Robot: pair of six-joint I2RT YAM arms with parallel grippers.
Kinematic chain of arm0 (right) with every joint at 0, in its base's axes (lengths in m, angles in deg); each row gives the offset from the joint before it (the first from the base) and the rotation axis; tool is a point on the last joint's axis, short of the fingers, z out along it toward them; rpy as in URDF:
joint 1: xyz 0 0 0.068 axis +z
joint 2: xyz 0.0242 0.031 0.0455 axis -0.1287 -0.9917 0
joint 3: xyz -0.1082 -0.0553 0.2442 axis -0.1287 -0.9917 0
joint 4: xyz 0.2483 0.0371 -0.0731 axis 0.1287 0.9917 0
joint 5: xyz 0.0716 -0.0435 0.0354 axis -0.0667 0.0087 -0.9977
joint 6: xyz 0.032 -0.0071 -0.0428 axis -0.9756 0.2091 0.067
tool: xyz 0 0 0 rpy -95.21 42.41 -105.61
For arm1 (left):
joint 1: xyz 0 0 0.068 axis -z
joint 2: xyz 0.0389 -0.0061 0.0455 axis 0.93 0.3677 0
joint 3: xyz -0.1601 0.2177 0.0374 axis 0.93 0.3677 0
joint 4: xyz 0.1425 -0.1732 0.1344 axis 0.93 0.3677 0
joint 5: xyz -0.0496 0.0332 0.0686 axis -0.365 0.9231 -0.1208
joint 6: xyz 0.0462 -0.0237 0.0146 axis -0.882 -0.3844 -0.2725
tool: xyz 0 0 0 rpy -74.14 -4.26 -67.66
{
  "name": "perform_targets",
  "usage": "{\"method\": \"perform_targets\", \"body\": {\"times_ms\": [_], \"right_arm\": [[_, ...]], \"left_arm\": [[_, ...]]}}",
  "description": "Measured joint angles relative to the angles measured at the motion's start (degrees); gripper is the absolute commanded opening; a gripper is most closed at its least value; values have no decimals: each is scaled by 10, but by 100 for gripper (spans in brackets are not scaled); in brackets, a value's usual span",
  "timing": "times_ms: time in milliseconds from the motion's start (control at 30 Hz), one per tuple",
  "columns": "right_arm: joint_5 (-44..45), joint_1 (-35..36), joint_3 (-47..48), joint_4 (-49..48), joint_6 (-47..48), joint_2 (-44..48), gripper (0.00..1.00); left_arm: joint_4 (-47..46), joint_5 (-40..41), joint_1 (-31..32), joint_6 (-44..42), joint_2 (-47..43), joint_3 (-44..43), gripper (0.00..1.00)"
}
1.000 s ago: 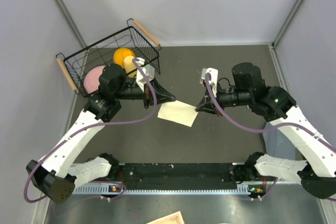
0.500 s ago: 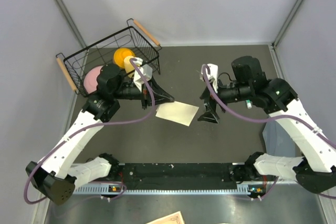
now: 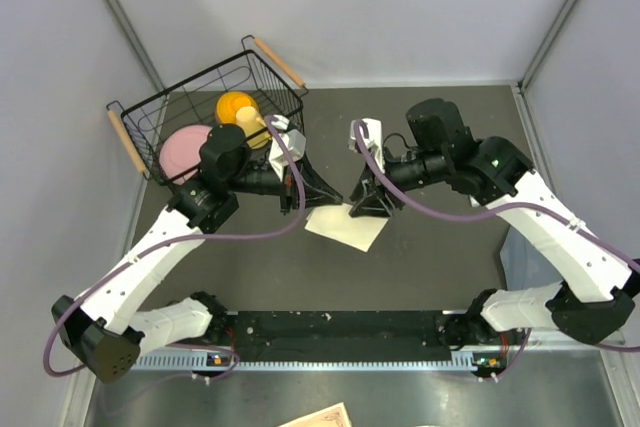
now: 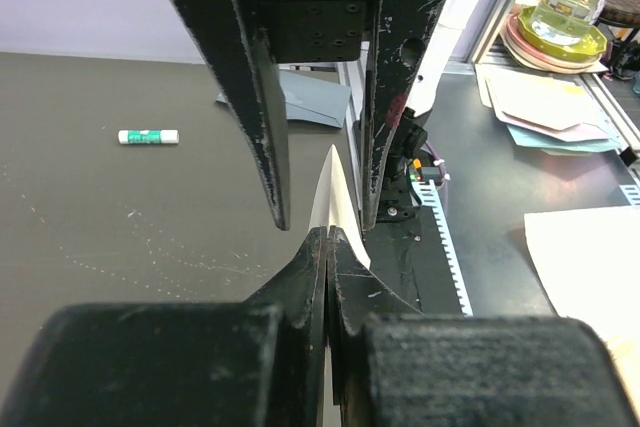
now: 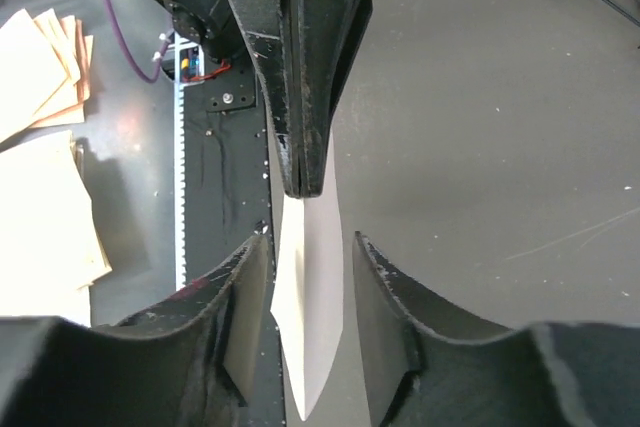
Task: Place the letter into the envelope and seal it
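From above, the left fingers (image 3: 320,187) and right fingers (image 3: 366,204) meet tip to tip at the cream letter (image 3: 348,228), but the grip is hard to read there. The left wrist view settles it: the left fingers are clenched on the letter's edge. The right wrist view shows the right fingers spread, one on each side of the sheet. The left wrist view shows the blue-grey envelope (image 4: 305,99), flat on the counter (image 4: 120,217) beyond the fingers, and a glue stick (image 4: 148,136) off to their left.

Left gripper (image 4: 328,239) pinches the letter (image 4: 337,182) edge-on, jaws tight. Right gripper (image 4: 325,212) straddles the card's far edge, one dark finger either side. Glue stick (image 4: 148,136) lies off left, envelope (image 4: 305,102) behind.
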Motion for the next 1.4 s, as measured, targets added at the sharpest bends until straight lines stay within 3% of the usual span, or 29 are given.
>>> {"method": "perform_targets", "body": {"times_ms": [67,133,167,233,267,333,367,467,500,567,667,700,767,800,933,1067,1200,1400], "right_arm": [[0,0,0,-4,-5,-2,33],[0,0,0,-6,-11,-4,53],[0,0,0,-7,-16,-5,57],[0,0,-1,-9,-24,-7,56],[-1,0,-2,-12,-26,-8,50],[-3,0,-8,-19,-30,-8,27],[-5,0,-12,-21,-34,-8,0],[-9,0,-18,-27,-48,-10,0],[-8,0,-19,-28,-55,-10,0],[-1,-5,-20,-34,-75,-10,0],[5,-45,-41,-63,-148,-9,0],[9,-72,-48,-71,-176,-9,0],[17,-150,-61,-86,-261,-18,0],[24,-180,-65,-92,-299,-24,0],[85,-264,-95,-105,-496,-47,0],[123,-272,-113,-101,-634,-46,0],[127,-271,-125,-101,-726,-45,0],[125,-271,-151,-101,-792,-36,0]], "left_arm": [[0,3,0,2,0,0,0],[0,6,0,4,0,0,0],[0,8,0,7,0,0,0],[0,10,0,13,0,0,0],[0,11,0,16,0,0,0],[0,13,0,20,0,0,0],[0,13,0,23,0,0,0],[0,16,0,30,0,0,2],[1,21,0,33,0,0,15],[0,41,-1,45,0,0,30],[5,124,-5,42,-9,0,50],[7,158,-5,37,-15,0,68],[5,240,-5,15,-33,0,70],[5,272,-3,1,-41,0,77],[-2,416,53,-91,-64,3,84],[-28,554,187,-209,-48,25,93],[-68,655,288,-329,11,32,96],[-113,741,342,-449,106,26,98]]}}
